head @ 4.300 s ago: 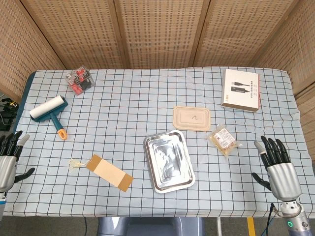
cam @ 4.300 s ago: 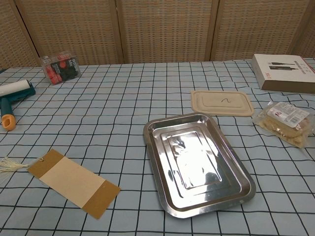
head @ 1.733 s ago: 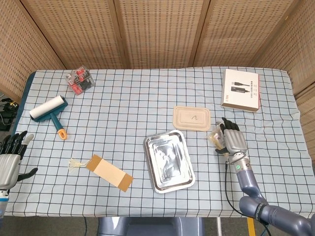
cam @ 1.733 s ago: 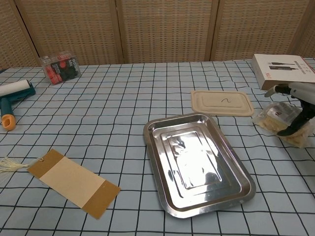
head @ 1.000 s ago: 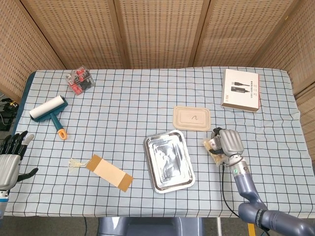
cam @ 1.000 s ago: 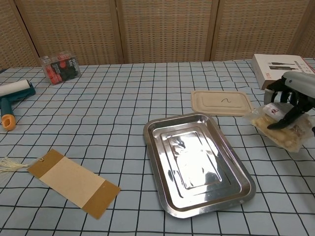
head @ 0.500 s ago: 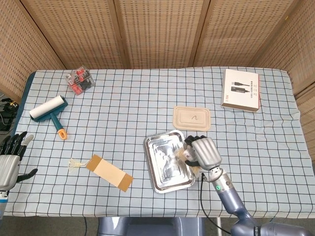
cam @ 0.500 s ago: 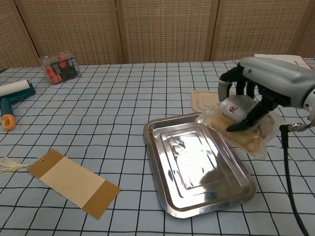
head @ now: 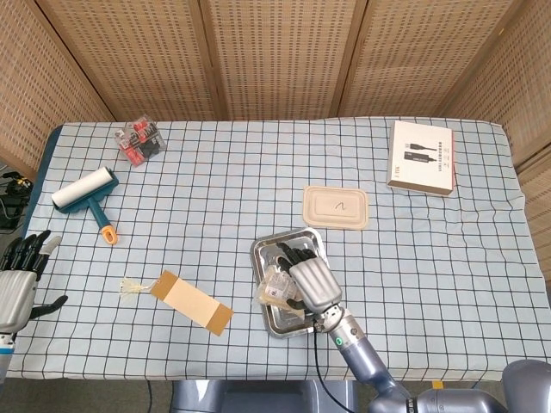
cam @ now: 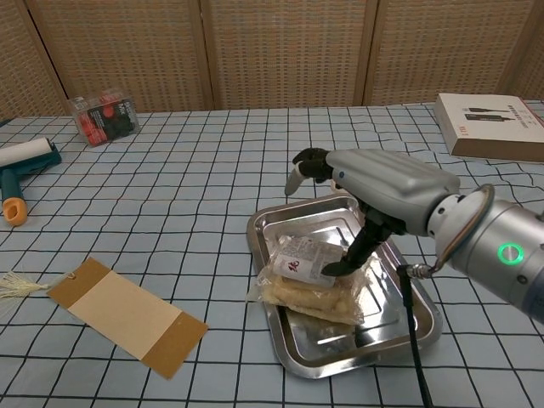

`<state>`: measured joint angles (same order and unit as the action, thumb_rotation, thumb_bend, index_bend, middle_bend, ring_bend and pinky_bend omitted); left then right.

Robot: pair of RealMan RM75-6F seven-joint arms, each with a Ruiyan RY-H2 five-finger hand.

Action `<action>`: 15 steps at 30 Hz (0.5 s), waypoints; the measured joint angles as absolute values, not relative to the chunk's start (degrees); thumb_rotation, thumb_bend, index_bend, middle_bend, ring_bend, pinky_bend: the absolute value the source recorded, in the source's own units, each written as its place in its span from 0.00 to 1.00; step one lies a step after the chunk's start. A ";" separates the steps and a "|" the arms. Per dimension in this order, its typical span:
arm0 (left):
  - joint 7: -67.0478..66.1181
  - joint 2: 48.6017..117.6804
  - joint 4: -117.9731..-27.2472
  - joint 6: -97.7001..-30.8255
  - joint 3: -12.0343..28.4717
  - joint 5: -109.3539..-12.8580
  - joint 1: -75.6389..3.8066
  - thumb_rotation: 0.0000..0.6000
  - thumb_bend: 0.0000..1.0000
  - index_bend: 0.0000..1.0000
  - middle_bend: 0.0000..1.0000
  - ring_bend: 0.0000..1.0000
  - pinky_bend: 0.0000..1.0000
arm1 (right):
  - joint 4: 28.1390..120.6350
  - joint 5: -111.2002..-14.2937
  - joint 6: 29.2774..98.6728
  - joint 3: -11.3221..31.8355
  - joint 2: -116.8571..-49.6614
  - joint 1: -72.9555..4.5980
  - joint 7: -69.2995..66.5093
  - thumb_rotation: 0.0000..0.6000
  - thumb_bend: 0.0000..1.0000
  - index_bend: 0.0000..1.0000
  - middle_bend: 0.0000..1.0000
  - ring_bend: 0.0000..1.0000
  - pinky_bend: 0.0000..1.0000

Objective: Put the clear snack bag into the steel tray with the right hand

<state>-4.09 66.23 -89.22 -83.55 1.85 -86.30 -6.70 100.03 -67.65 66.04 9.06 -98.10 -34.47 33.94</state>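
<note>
Two hands show, and we take them from left to right. At the far left edge of the head view our left hand (head: 15,284) hangs beside the table with its fingers spread and nothing in them. On the checked tablecloth (head: 215,189) near it we see a lint roller (head: 84,191) with a teal and orange handle, a small clear box (cam: 105,118) of red and black items further back, and a brown paper tag (cam: 126,315) with a tassel lying flat toward the front edge.

Further right sits the steel tray (cam: 416,323). Our right hand (cam: 374,191) is over it, palm down, and has let go of the clear snack bag (cam: 308,276). The bag rests on the tray, below and to the left of the palm, tilted; most of it lies within the tray and its left end reaches over the tray's left rim.

Behind the tray, a beige lid (head: 336,207) lies flat, and a white product box (head: 422,157) rests near the back right of the table.
</note>
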 measured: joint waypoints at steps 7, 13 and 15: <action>-4.09 66.27 -89.20 -84.00 1.83 -86.47 -6.55 1.00 0.09 0.00 0.00 0.00 0.00 | 101.59 -68.40 68.38 8.82 -96.62 -34.08 35.64 1.00 0.08 0.14 0.00 0.00 0.08; -4.43 66.37 -89.11 -83.59 1.83 -86.25 -6.69 1.00 0.09 0.00 0.00 0.00 0.00 | 103.00 -71.18 72.03 8.77 -91.51 -32.27 35.43 1.00 0.08 0.11 0.00 0.00 0.05; -4.66 66.41 -89.13 -83.42 1.82 -86.17 -6.75 1.00 0.09 0.00 0.00 0.00 0.00 | 103.47 -71.92 72.91 8.67 -88.98 -31.33 34.35 1.00 0.08 0.09 0.00 0.00 0.01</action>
<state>-4.66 66.41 -89.13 -83.42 1.82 -86.17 -6.75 103.47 -71.92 72.91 8.67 -88.98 -31.33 34.35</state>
